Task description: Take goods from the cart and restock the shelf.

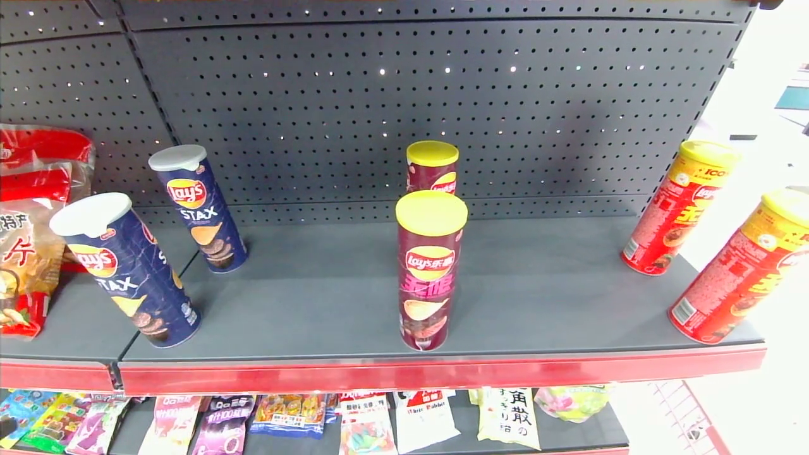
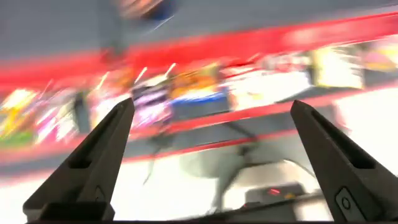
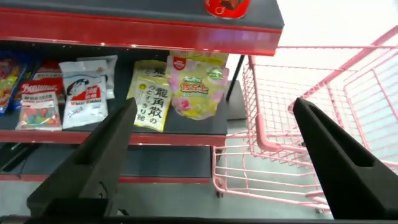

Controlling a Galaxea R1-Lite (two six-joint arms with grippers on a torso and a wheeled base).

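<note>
The right gripper (image 3: 214,106) is hanging nearest, its jaws spread wide and holding nothing, facing the lower levels. The pink cart (image 3: 267,146) is standing just right of the shelf (image 1: 303,297), low down, no goods in sight inside it. The left gripper (image 2: 211,104) is likewise gaping empty, low before blurred packets (image 2: 193,93). On the shelf's top level the purple cans (image 1: 431,272) are standing upright in the middle, with bare room either side. The right arm is looking nearer the cart, so the pick is probably falling to it, reaching right and down
</note>
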